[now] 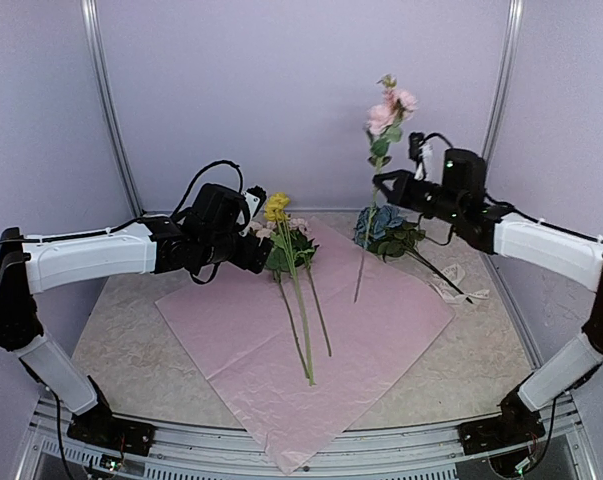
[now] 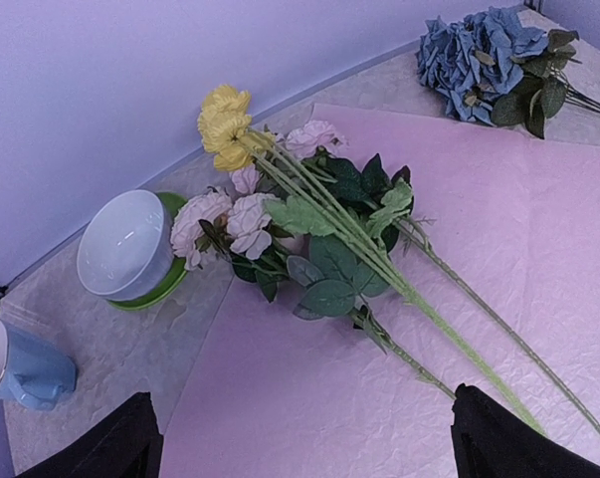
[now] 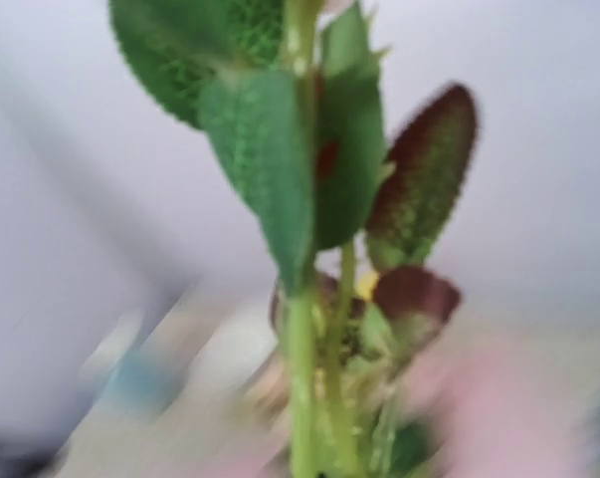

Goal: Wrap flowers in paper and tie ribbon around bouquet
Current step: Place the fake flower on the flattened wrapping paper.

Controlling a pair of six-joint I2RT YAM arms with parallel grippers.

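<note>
Pink flower (image 1: 392, 104) is held upright over paper (image 1: 391, 320), stem clamped in right hand (image 1: 380, 181). Left hand (image 1: 266, 258) is spread apart, just beside flowers (image 1: 289, 248) laid on the paper.

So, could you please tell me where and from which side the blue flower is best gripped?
Probably on the bare stem, below the leaves, coming straight down from above and closing across its length. The blue flower lies flat, its head bulky and soft, while the thin stem runs clear toward the ribbon.
</note>
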